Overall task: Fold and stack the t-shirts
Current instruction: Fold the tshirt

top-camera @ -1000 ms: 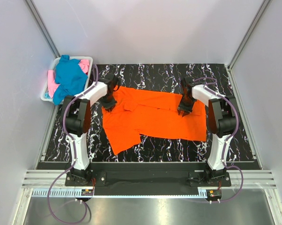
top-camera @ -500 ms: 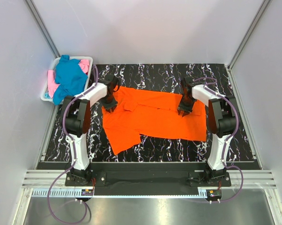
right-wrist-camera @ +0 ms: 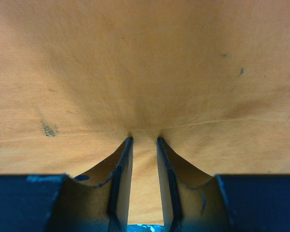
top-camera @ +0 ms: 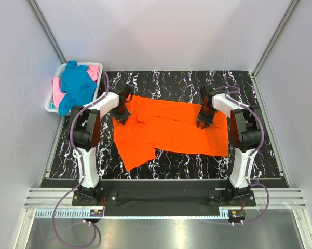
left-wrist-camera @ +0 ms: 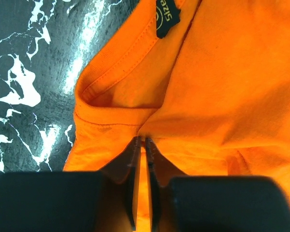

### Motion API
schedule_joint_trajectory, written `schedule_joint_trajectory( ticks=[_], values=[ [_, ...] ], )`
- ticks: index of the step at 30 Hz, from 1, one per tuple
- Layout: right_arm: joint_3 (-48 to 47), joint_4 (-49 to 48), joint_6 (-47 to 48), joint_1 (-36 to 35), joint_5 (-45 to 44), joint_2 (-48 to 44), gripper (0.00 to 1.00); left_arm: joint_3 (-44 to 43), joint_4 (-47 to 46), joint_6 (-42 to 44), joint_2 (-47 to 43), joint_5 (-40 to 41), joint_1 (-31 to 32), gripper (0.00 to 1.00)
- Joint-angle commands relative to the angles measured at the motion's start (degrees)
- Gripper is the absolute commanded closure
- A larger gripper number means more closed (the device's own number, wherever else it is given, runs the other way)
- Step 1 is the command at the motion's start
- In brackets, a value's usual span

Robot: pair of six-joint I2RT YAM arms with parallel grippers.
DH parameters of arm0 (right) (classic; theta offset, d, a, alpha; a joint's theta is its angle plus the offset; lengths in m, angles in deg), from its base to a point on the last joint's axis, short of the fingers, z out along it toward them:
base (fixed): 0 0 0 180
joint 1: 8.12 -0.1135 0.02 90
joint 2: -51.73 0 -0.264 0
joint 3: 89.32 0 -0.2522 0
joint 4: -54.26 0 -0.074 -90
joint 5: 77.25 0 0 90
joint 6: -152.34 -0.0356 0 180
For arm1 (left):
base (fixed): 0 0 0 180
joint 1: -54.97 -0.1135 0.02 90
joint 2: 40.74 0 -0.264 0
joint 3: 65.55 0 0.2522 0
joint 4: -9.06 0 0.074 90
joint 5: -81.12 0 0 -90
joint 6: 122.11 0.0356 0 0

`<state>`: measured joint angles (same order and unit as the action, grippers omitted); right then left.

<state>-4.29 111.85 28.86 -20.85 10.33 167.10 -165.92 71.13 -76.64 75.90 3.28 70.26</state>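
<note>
The orange t-shirt (top-camera: 168, 134) lies spread, partly folded, on the black marbled table (top-camera: 161, 83). My left gripper (top-camera: 122, 117) is at its left end by the collar and is shut on a pinch of orange cloth (left-wrist-camera: 193, 87); its fingertips (left-wrist-camera: 141, 140) sit just below the collar seam, near the black size label (left-wrist-camera: 167, 17). My right gripper (top-camera: 203, 122) is at the shirt's far right part and is part open over the same cloth (right-wrist-camera: 145, 72), with its fingertips apart. The teal-blue t-shirt (top-camera: 77, 85) and the pink t-shirt (top-camera: 93, 71) lie heaped in the basket.
The white plastic basket (top-camera: 50, 102) stands off the table's back left corner. Grey walls and metal frame posts enclose the table on three sides. Bare marbled tabletop shows behind the shirt and along the front edge (top-camera: 166, 168).
</note>
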Motion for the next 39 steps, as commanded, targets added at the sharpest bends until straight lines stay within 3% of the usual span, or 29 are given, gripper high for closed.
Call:
schedule_joint_trajectory(
  ticks=[1,4,20,30,31,34,39],
  values=[
    [0.79,1.52,0.16,-0.19,-2.33,2.23,0.66,0.12,-1.12,0.85,1.13,-0.65,0.09,0.94],
    [0.79,1.34,0.25,-0.19,-2.33,2.14,0.66,0.12,-1.03,0.85,1.31,-0.39,0.09,1.00],
    [0.70,1.34,-0.19,-0.19,-2.95,1.96,0.67,1.79,1.16,-1.96,-5.63,9.72,0.18,1.00],
    [0.88,1.34,-0.45,-0.28,-2.95,2.14,0.68,1.36,1.35,-1.00,-4.14,7.79,0.62,1.00],
    [0.96,1.43,-0.54,-0.19,-2.95,2.14,0.67,1.01,1.17,-0.73,-3.97,7.35,0.71,0.91],
    [0.97,1.34,-0.36,-0.28,-2.86,2.14,0.67,1.26,0.56,-0.20,-4.14,6.65,0.80,0.79],
    [1.05,1.34,-0.19,-0.19,-2.86,2.31,0.68,2.58,-2.25,0.67,-4.49,2.96,0.80,0.73]
  ],
)
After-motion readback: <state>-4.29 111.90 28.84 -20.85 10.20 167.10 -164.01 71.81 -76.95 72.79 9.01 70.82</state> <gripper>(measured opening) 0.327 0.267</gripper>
